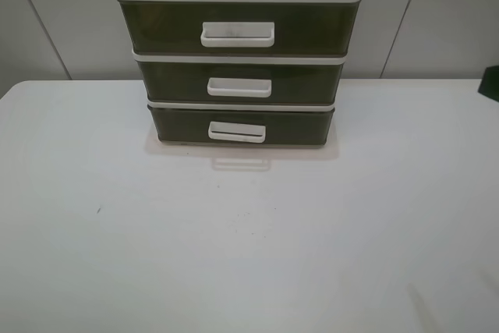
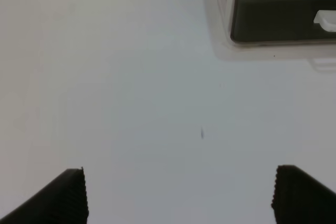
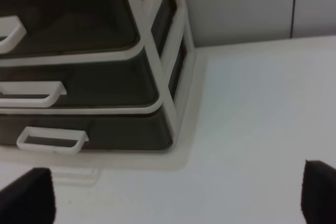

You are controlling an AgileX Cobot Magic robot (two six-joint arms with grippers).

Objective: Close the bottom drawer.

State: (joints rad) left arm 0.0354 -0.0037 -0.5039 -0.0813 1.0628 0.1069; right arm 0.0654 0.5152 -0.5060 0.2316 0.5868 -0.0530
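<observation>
Cabinet (image 1: 238,52) of three drawers standing on the white worktop (image 1: 249,255), seen from above and from both wrists. The bottom drawer (image 1: 242,124) is the lowest tier; its front sits about level with the frame and the middle drawer (image 1: 240,82) above, with its white handle (image 1: 237,132) facing you.

Your left claw (image 2: 181,195) hangs over bare worktop with its two ridged fingers (image 2: 73,195) spread wide and nothing between them; the bottom drawer's corner (image 2: 283,24) lies well ahead of it and off to the right-hand finger's side.

Your right claw (image 3: 178,198) is likewise wide open and empty, its dark fingertips (image 3: 29,195) apart at the frame edges. The bottom drawer (image 3: 105,132) lies near, ahead of the left-hand fingertip, handle (image 3: 51,140) just beyond it. Neither claw touches the cabinet.
</observation>
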